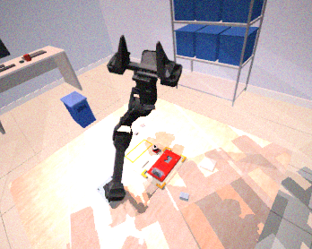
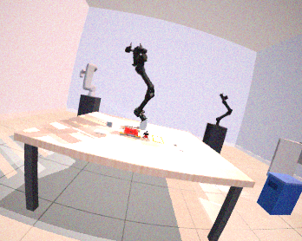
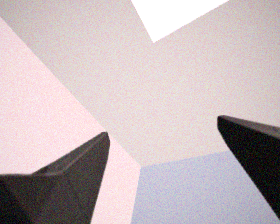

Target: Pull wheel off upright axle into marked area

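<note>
My gripper (image 1: 141,41) (image 2: 135,44) (image 3: 161,129) is open and empty, raised high above the table and pointing up, far from everything on it. A small dark, red and white object (image 1: 156,149) (image 2: 146,135) stands on the table beside the marked area; it looks like the wheel on its upright axle, but it is too small to tell the two parts apart. The marked area (image 1: 133,161) is a thin yellow outline on the table, also seen in the exterior view. The wrist view shows only walls and ceiling between the fingers.
A red block (image 1: 170,165) (image 2: 131,131) with yellow corner pieces lies right beside the small dark object. A small blue-grey block (image 1: 184,196) (image 2: 109,124) lies nearer the table's edge. Tiny bits (image 1: 143,125) lie beyond the outline. A blue bin (image 1: 81,109) (image 2: 280,195) stands off the table.
</note>
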